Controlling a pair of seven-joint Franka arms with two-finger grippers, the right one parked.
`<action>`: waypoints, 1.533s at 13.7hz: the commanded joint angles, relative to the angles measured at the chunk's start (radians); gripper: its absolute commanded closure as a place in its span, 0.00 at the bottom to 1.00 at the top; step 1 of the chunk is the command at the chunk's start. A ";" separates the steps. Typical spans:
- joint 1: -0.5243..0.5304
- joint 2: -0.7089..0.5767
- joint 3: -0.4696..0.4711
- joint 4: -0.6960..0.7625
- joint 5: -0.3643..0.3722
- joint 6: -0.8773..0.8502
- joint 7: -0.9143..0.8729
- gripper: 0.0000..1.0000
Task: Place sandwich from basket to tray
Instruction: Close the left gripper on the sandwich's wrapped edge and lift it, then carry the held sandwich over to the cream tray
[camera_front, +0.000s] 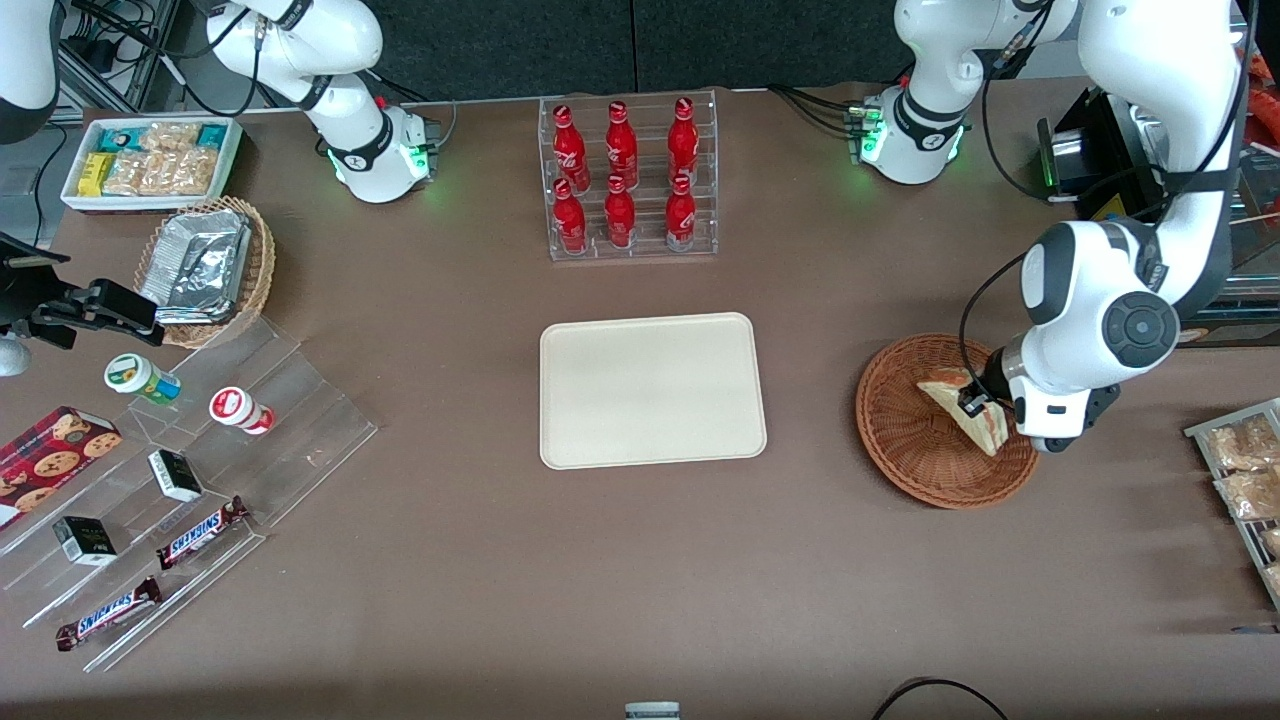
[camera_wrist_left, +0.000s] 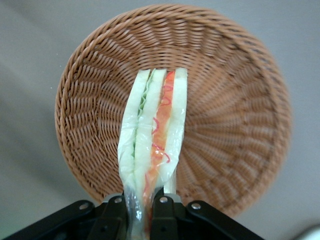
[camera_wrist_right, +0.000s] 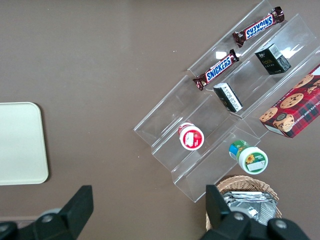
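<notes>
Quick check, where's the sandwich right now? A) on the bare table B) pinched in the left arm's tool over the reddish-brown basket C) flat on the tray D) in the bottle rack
B: the tool is shut on the sandwich, holding it edge-up over the basket; the tray has nothing on it.

The end effector (camera_front: 978, 403) is above the reddish-brown wicker basket (camera_front: 905, 440), its fingers clamped on the sandwich (camera_front: 962, 408). The cream tray (camera_front: 651, 390) lies on the counter (camera_front: 640, 560) well apart from the end effector, toward the parked arm's end.
</notes>
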 joint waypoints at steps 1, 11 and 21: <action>-0.048 -0.006 -0.021 0.068 0.013 -0.070 -0.008 1.00; -0.397 0.078 -0.040 0.210 0.010 -0.085 0.006 1.00; -0.575 0.373 -0.086 0.482 -0.001 -0.084 0.052 1.00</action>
